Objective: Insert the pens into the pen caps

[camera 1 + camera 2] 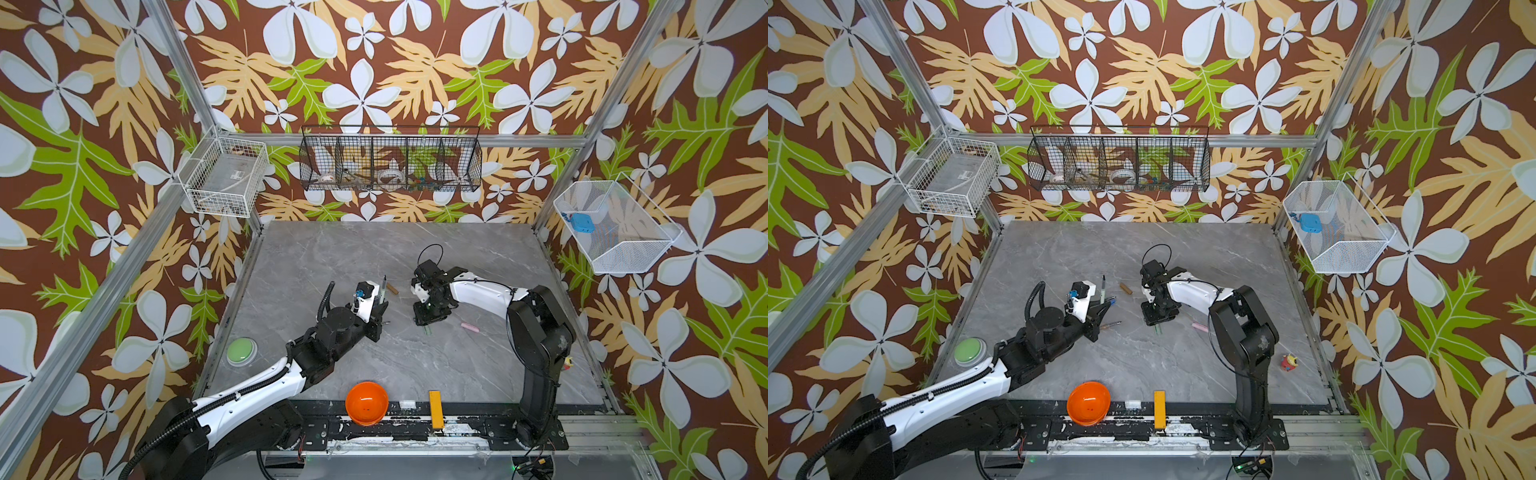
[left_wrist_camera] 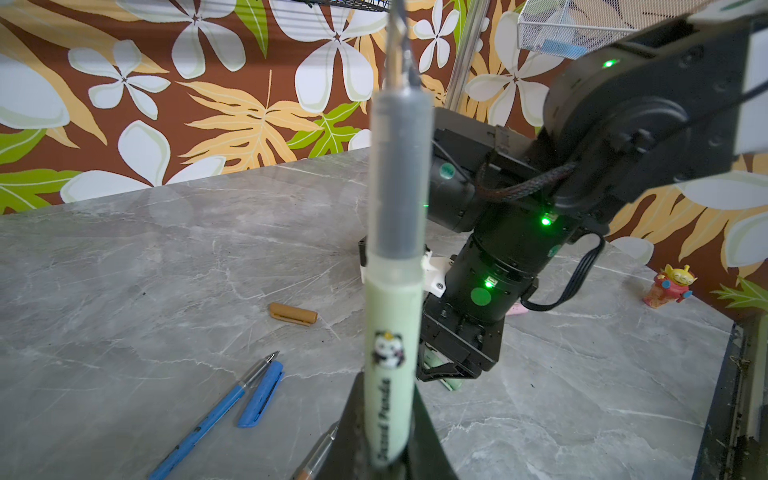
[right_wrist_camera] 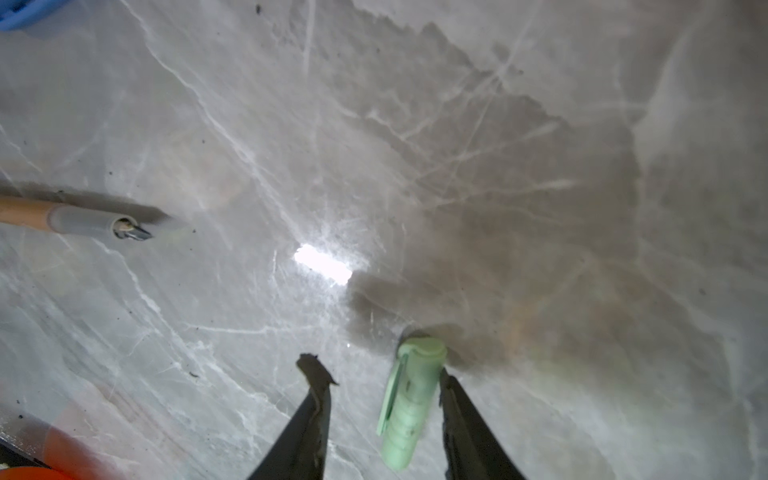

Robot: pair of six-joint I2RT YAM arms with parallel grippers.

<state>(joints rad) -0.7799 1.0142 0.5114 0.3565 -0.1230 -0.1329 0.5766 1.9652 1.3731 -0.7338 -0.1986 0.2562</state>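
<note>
My left gripper (image 2: 388,399) is shut on the pale green pen (image 2: 395,291), which stands upright with its dark tip upward; both top views show it (image 1: 382,286) (image 1: 1102,284). My right gripper (image 3: 380,370) points down at the table, open. The pale green cap (image 3: 411,399) lies on the table between its fingers, against one finger and apart from the other (image 1: 427,330). A brown cap (image 1: 392,289) lies between the arms. A blue pen (image 2: 216,411), a blue cap (image 2: 262,392) and a brown pen (image 3: 62,218) lie beside the left gripper. A short pink piece (image 1: 469,327) lies under the right arm.
An orange bowl (image 1: 367,403) and a yellow bar (image 1: 435,409) sit at the table's front edge. A green button (image 1: 242,351) is at the left edge, a small red toy figure (image 1: 1287,362) near the right edge. Wire baskets (image 1: 390,160) hang on the walls.
</note>
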